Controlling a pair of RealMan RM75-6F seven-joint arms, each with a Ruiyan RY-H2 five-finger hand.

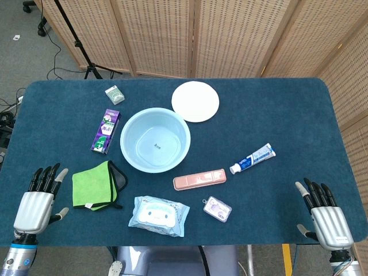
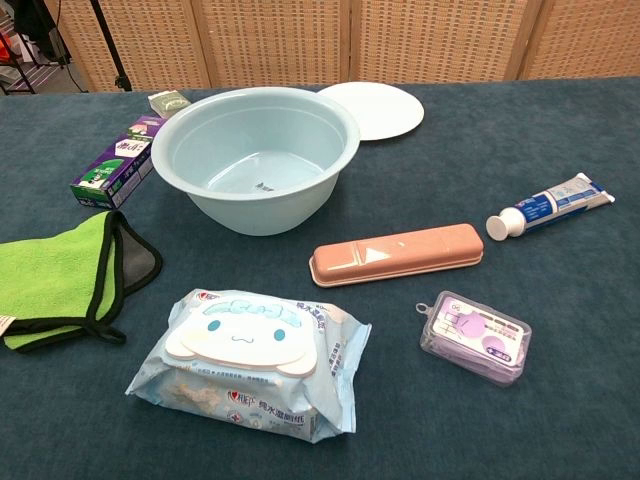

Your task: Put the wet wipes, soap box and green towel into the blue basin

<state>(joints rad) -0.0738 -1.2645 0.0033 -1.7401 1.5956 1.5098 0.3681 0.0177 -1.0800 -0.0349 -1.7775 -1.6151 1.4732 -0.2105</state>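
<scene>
Hands at rest frame an untouched spread on the blue-covered counter (image 1: 276, 109), with the blue basin (image 1: 155, 140) standing empty near the centre. Nothing has gone into it yet.

The green towel (image 1: 94, 185) lies folded just inboard of the left hand (image 1: 39, 200), the closest of the three items to either hand. It sits to the basin's near left, its dark-edged side facing the basin. The wet wipes (image 1: 158, 215) lie flat near the front edge, directly in front of the basin, long axis running roughly across the counter; they are somewhat nearer the left hand than the right hand (image 1: 323, 211). The pink soap box (image 1: 199, 179) lies just in front of the basin's right side, its long axis also running left to right and tilted slightly, about midway between the hands.

Both hands sit low at the near corners, fingers extended and slightly spread, holding and touching nothing. Neither shows in the chest view.

Judging from this layout, the left hand is best placed to start, reaching a short way inward to the towel, then carrying it forward and right to the basin. The soap box would likely suit the right hand.

Bystanders include a white plate (image 1: 195, 101), a toothpaste tube (image 1: 253, 158), a purple carton (image 1: 106, 131) and a small lilac case (image 1: 217, 208).
</scene>
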